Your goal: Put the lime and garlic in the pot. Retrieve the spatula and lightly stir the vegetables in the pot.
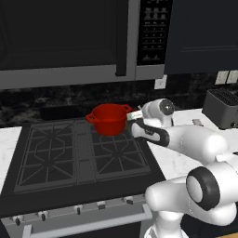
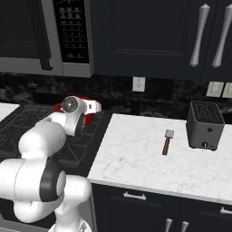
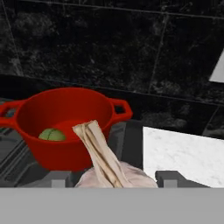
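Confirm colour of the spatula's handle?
Brown handle, pale grey blade; the spatula lies on the white marble counter, clearest in the right base view.

Kitchen: stove (image 1: pixel 69 158), microwave (image 1: pixel 69 42), toaster (image 2: pixel 205 125).

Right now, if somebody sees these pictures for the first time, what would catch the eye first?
The bright red pot on the dark stove's back burner, with the green lime inside. Next, the garlic held in the hand just before the pot. The spatula lies on the white counter beside the toaster.
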